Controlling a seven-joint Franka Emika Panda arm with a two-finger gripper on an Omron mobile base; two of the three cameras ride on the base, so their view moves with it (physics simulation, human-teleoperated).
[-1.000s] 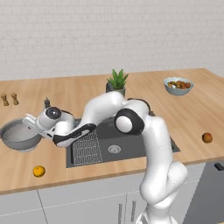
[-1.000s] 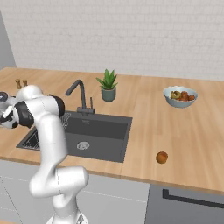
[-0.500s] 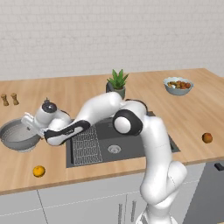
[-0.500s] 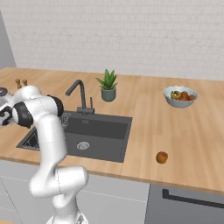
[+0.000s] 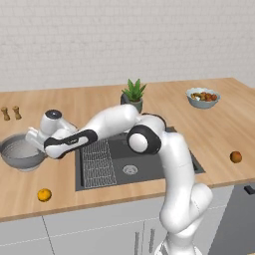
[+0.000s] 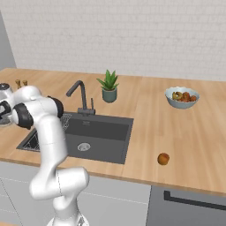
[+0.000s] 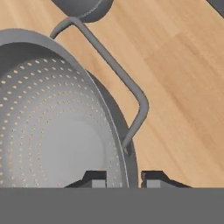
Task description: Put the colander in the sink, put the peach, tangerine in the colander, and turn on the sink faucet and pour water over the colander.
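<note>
At nine o'clock of the sink (image 5: 149, 154), on the wooden surface (image 5: 94, 102): colander (image 5: 20, 153), my gripper (image 7: 124, 178) pinching its rim by the side handle. Tangerine (image 5: 44, 194) at six o'clock of it. Peach (image 5: 236, 157), fruit bowl (image 5: 202, 97) far at three o'clock. Faucet (image 6: 79, 95), potted plant (image 5: 132, 96) behind the sink.

1. The colander (image 5: 19, 153) is a shiny bowl with tiny holes, at the left edge.
2. The tangerine (image 5: 44, 194) sits lower left.
3. The peach (image 5: 236, 157) sits far right.
4. The sink (image 5: 142, 158) is dark, in the middle.
</note>
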